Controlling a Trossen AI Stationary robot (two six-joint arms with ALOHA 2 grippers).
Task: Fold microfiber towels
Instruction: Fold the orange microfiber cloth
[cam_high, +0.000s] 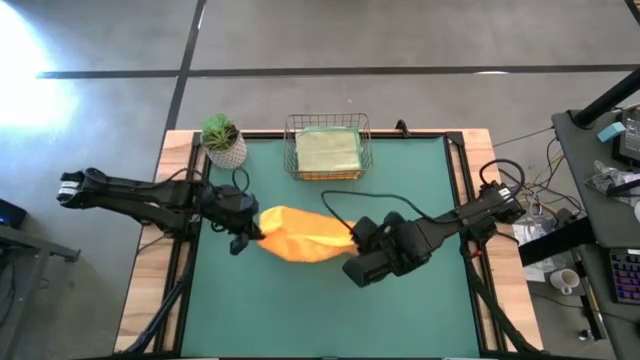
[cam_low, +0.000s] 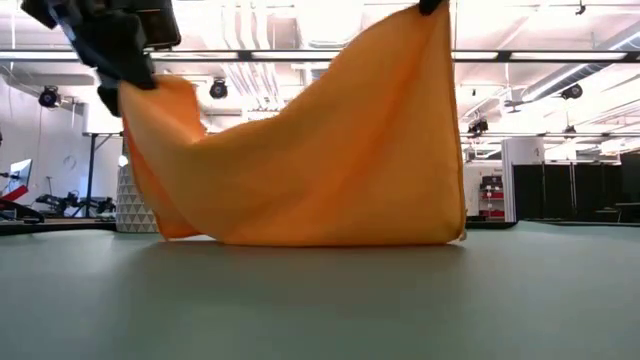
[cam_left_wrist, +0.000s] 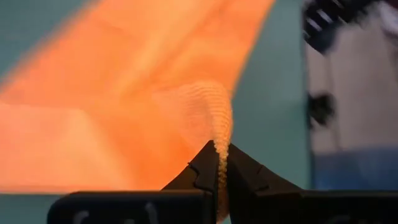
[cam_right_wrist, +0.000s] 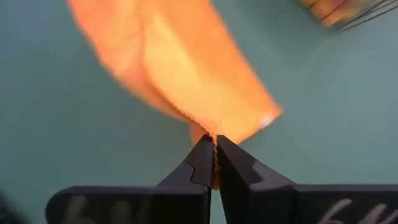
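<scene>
Both pincers clamped on orange towel (cam_high: 300, 236) corners: left pincer (cam_left_wrist: 219, 180), right pincer (cam_right_wrist: 214, 163). Towel lifted, hem dragging tabletop (cam_high: 400, 310). Next: lay flat, fold.

- No readable text, label, brand or number anywhere on show right now.
- Pale marks on the dark gripper bodies in both wrist views are cut off, too partial to make out as letters.

A desk (cam_high: 420, 300) with a green top and wooden side edges carries a wire mesh basket (cam_high: 328, 148) and a small potted plant (cam_high: 222, 139) at its far edge; an orange towel's (cam_high: 300, 236) lower edge touches its middle.
</scene>
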